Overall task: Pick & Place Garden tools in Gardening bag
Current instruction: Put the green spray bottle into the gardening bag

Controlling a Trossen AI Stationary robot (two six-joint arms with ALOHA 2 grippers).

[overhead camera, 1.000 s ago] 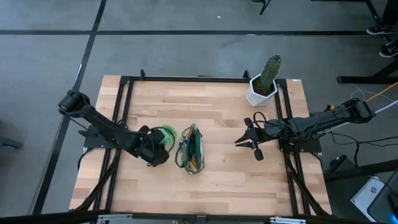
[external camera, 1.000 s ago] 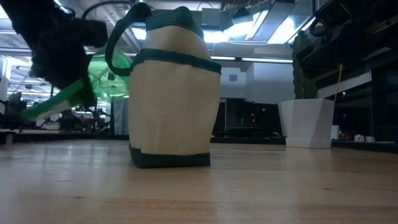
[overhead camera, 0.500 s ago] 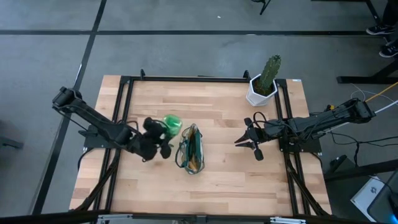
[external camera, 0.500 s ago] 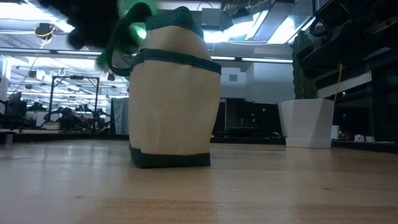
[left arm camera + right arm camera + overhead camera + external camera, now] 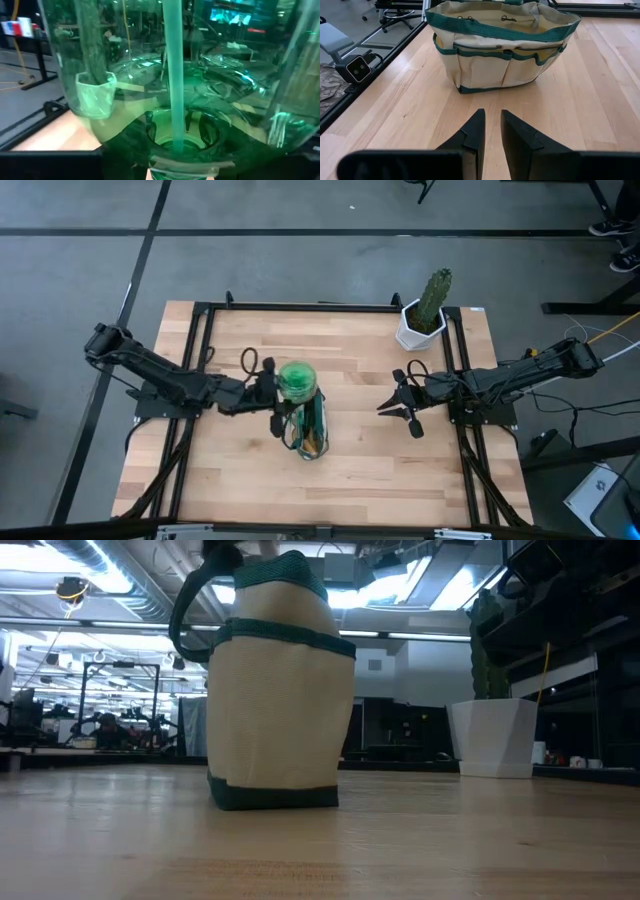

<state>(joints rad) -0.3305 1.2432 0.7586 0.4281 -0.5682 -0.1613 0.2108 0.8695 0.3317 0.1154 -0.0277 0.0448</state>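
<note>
From above: left gripper [image 5: 272, 392] clamped on the green spray bottle [image 5: 297, 379], held up in the air right over the far end of the bag [image 5: 309, 432]. Bottle pretty much upright, seen end-on as a green disc. Bag standing near the middle of the wooden table [image 5: 350, 470], mouth open, with something wooden-looking poking up inside, too small to make out. Right gripper [image 5: 401, 412] parked off to the bag's right, well apart from it, fingers spread a little with nothing between them. Cactus [image 5: 433, 296] in a white pot [image 5: 414, 332] sitting at the table's far right corner.

Table level: cream bag [image 5: 280, 710] with dark green trim filling the middle, one loop handle [image 5: 190, 610] arching off its side. White pot [image 5: 490, 738] further back on the right. Bottle and left gripper out of the picture here, apart from a dark bit at the very top edge, hard to identify.

Left wrist: nothing but bottle [image 5: 200, 90] up close, see-through green with the dip tube [image 5: 175, 75] running straight down the middle. Pot and cactus showing warped through the plastic.

Right wrist: two dark fingers [image 5: 472, 135] with a narrow gap, empty, aimed at the long pocketed side of the bag [image 5: 502, 45], which stands a way off on the wood.
</note>
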